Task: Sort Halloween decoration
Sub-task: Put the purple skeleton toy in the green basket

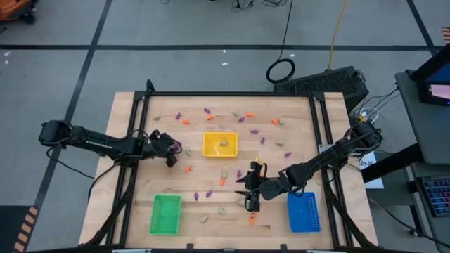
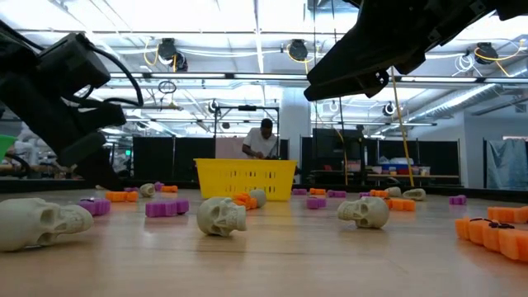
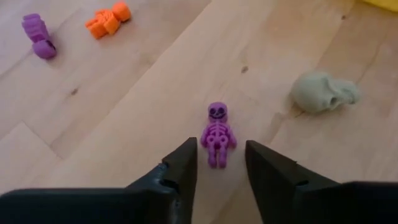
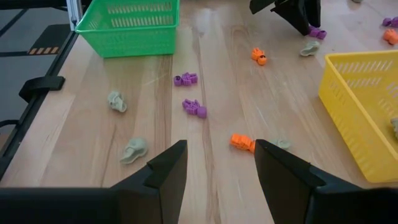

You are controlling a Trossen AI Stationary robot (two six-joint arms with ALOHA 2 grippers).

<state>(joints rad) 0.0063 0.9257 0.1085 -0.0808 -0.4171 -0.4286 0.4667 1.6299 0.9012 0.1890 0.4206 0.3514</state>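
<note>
The wooden surface (image 1: pixel 295 119) carries a yellow tray (image 1: pixel 220 144), green tray (image 1: pixel 165 213) and blue tray (image 1: pixel 304 211), with small orange, purple and beige trinkets scattered among them.

The left pincer (image 3: pixel 221 163) hangs low beside the yellow tray, fingers partly open and empty. A purple skeleton (image 3: pixel 218 133) lies flat just ahead of its tips, legs reaching into the gap; a beige skull (image 3: pixel 323 92) lies off to one side.

The right pincer (image 4: pixel 217 163) hovers near the blue tray, open and empty, with an orange trinket (image 4: pixel 242 142) just beyond its tips.

Likely risk: the left fingers may catch only the legs, so the skeleton pivots or slips free.

Behind the surface is a lit workshop where a person (image 2: pixel 262 140) stands.
</note>
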